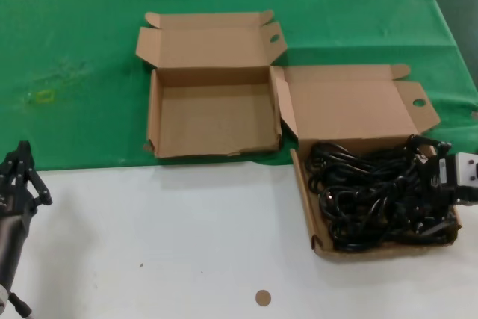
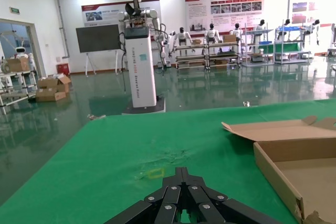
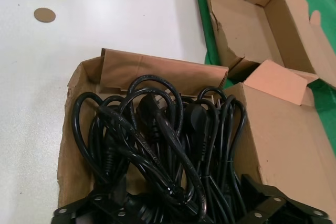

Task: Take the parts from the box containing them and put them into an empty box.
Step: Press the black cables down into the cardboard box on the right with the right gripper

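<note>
The parts are black power cords point(image 1: 373, 192) tangled in loose loops inside the open cardboard box point(image 1: 317, 238) at the right. An empty open box point(image 1: 213, 121) stands to its left on the green cloth. My right gripper point(image 1: 435, 184) is low over the right side of the full box. In the right wrist view it point(image 3: 184, 211) is open, its jaws spread wide on either side of the cords point(image 3: 157, 135). My left gripper point(image 1: 19, 173) is parked at the lower left, shut and empty point(image 2: 181, 174). The empty box also shows in the left wrist view point(image 2: 294, 145).
A green cloth point(image 1: 75, 57) covers the far half of the table; the near half is white point(image 1: 187, 244). A small brown disc point(image 1: 263, 297) lies near the front edge. Both boxes have raised lid flaps at the back.
</note>
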`<state>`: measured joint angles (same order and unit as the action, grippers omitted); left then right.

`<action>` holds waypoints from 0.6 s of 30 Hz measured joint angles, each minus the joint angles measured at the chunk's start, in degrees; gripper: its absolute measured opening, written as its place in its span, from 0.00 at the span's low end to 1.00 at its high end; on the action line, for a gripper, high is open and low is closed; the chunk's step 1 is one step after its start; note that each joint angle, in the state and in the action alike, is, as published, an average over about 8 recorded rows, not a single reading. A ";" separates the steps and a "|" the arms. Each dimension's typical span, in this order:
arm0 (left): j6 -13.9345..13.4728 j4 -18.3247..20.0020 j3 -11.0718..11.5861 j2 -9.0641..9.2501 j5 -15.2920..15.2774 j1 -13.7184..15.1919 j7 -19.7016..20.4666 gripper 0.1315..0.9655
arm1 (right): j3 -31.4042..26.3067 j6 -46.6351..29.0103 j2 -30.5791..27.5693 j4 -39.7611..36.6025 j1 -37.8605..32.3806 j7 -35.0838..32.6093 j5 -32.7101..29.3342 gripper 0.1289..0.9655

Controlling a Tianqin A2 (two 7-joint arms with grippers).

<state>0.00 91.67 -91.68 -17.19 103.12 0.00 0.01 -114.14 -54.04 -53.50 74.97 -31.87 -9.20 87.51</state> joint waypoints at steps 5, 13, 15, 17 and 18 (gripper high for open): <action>0.00 0.00 0.00 0.00 0.00 0.00 0.00 0.01 | -0.57 -1.18 1.30 -1.47 -1.57 -0.29 -1.62 0.79; 0.00 0.00 0.00 0.00 -0.01 0.00 0.01 0.01 | -0.51 -2.52 1.59 -1.29 -1.80 0.36 -2.86 0.61; 0.00 0.00 0.00 0.00 -0.01 0.00 0.02 0.01 | -0.37 -2.72 1.49 -1.03 -1.67 0.58 -3.01 0.54; 0.00 0.00 0.00 0.00 -0.01 0.00 0.03 0.01 | -0.22 -2.89 1.36 -0.75 -1.50 0.80 -3.14 0.47; 0.00 0.00 0.00 0.00 -0.01 0.00 0.04 0.01 | -0.14 -2.97 1.29 -0.60 -1.42 0.90 -3.19 0.44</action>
<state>0.00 91.67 -91.68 -17.19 103.12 0.00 0.04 -114.28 -57.01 -52.21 74.37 -33.28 -8.30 84.32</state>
